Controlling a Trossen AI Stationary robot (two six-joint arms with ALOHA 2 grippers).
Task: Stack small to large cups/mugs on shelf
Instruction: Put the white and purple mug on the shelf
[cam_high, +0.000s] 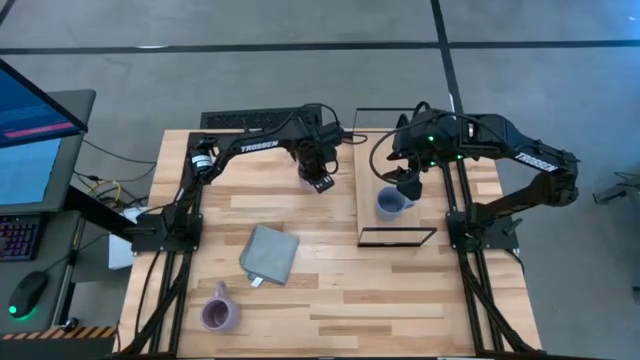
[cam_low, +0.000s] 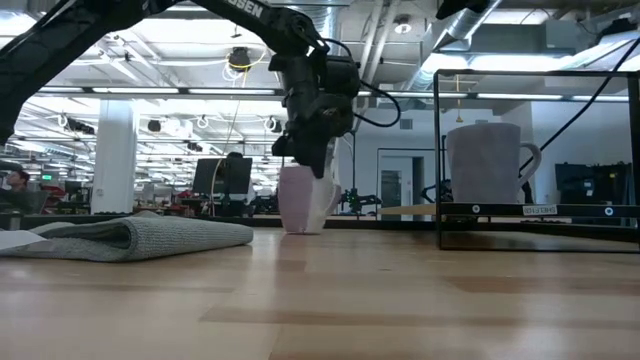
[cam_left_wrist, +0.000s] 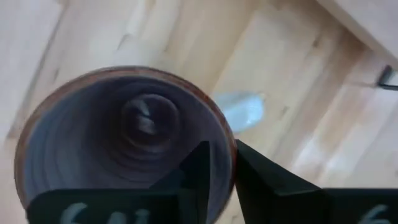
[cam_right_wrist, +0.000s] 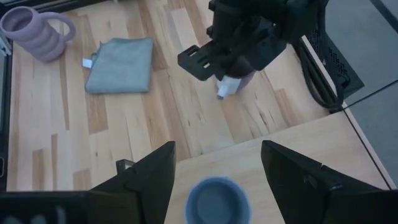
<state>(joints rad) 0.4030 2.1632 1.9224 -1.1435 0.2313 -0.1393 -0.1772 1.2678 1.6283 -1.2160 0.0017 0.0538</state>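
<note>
Straddling the rim of a lavender mug, our left gripper has its jaws slightly apart, one finger inside. We judge lifting now could tip it. Our right gripper hangs spread above the blue mug on the shelf.

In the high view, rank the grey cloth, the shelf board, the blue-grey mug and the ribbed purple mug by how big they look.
1. shelf board
2. grey cloth
3. ribbed purple mug
4. blue-grey mug
</note>
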